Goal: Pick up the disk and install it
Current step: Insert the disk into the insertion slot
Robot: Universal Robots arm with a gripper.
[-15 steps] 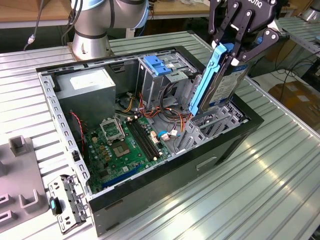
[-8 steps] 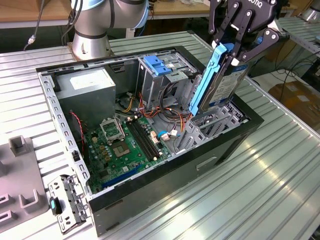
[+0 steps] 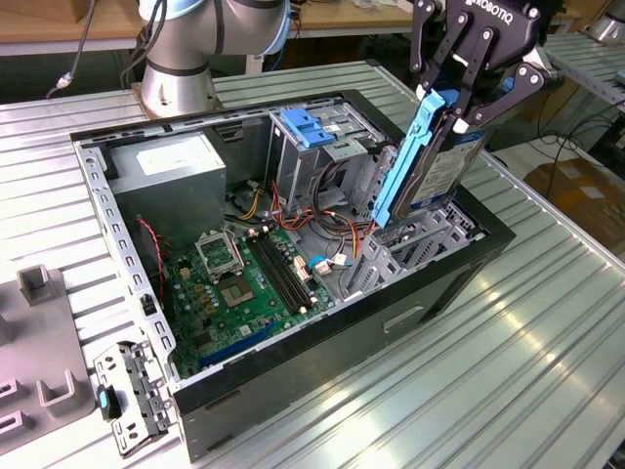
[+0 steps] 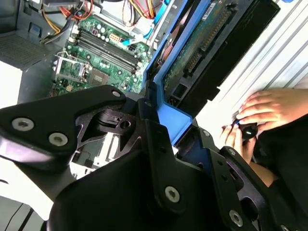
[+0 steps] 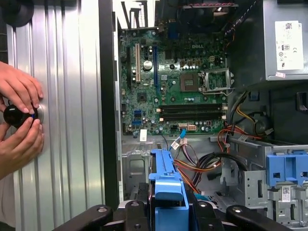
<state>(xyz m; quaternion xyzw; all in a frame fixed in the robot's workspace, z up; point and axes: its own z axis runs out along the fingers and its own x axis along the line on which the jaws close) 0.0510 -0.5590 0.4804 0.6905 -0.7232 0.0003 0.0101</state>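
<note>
The disk [image 3: 451,168], a flat drive edged by a blue plastic bracket [image 3: 410,166], hangs almost on edge and tilted over the end of the open computer case [image 3: 449,278] on the exterior view's right. My gripper [image 3: 457,109] is shut on its upper end. The lower end of the disk reaches down to the metal drive bay [image 3: 410,244] inside the case. In the second wrist view the disk's green circuit-board side [image 4: 202,43] runs away from my black fingers [image 4: 159,144]. In the first wrist view the blue bracket [image 5: 166,185] sits between my fingers, above the bay floor.
Inside the case lie the green motherboard [image 3: 244,283], a grey power-supply box [image 3: 181,171], coloured cables [image 3: 332,220] and a drive cage with a blue latch [image 3: 308,127]. A person's hands [image 5: 19,115] hold a black knob beside the case. A grey fixture [image 3: 39,342] and a metal bracket [image 3: 132,396] lie on the slatted table.
</note>
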